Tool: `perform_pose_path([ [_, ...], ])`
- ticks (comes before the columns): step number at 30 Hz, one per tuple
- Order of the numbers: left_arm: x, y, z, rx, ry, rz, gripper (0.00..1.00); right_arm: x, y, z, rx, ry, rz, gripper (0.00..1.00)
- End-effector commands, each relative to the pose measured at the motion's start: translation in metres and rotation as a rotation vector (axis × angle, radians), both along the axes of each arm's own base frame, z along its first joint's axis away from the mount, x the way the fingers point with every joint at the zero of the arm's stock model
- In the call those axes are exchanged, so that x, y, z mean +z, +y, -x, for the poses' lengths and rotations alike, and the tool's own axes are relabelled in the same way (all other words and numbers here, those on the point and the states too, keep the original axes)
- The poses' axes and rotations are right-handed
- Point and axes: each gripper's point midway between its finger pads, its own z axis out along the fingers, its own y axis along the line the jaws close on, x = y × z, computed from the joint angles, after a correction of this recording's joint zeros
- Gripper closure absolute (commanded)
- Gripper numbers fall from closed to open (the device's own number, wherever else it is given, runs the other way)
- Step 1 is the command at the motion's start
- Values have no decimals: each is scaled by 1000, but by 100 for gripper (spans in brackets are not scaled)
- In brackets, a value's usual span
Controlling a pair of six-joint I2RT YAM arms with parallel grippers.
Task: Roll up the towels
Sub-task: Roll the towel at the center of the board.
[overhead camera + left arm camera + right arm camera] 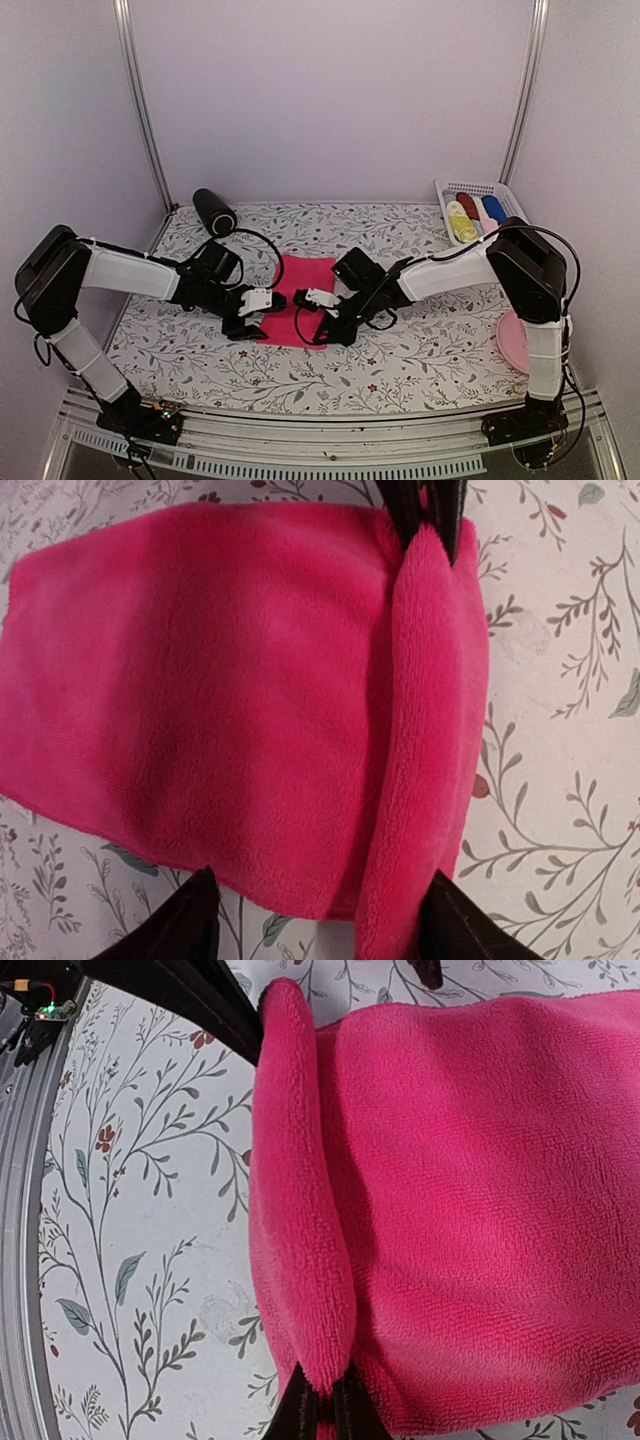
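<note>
Right gripper [325,1405] clamps the hot pink towel [480,1210] by its rolled edge; left gripper [325,930] straddles it, spread wide.

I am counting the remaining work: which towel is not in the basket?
The hot pink towel: it lies mostly flat on the table, one edge rolled. The yellow, red and blue ones are rolls in the basket.
</note>
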Motion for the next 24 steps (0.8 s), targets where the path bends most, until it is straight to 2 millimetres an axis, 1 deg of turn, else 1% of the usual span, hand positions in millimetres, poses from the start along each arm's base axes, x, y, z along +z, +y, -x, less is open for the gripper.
perform_pose_path([
  [1,26,12,-20,59,-151,47,30,-35,-22,2,-36,88,115,97],
  [4,41,16,-21,60,-229,96,24,-37,-23,0,-48,109,117,97],
  [6,49,16,-18,41,-289,127,23,-39,-24,-1,-57,125,122,97],
  [8,53,17,-11,7,-339,152,23,-40,-24,-2,-58,149,121,97],
  [11,54,19,3,-76,-442,160,25,-40,-22,-2,-57,181,126,97],
  [14,55,18,14,-141,-551,146,30,-39,-20,-2,-58,214,123,96],
  [16,52,17,21,-183,-605,120,33,-39,-21,-5,-71,234,124,96],
  [20,48,9,38,-271,-690,90,41,-40,-23,-11,-105,276,124,96],
  [24,39,3,45,-315,-724,59,55,-41,-23,-11,-112,302,130,96],
])
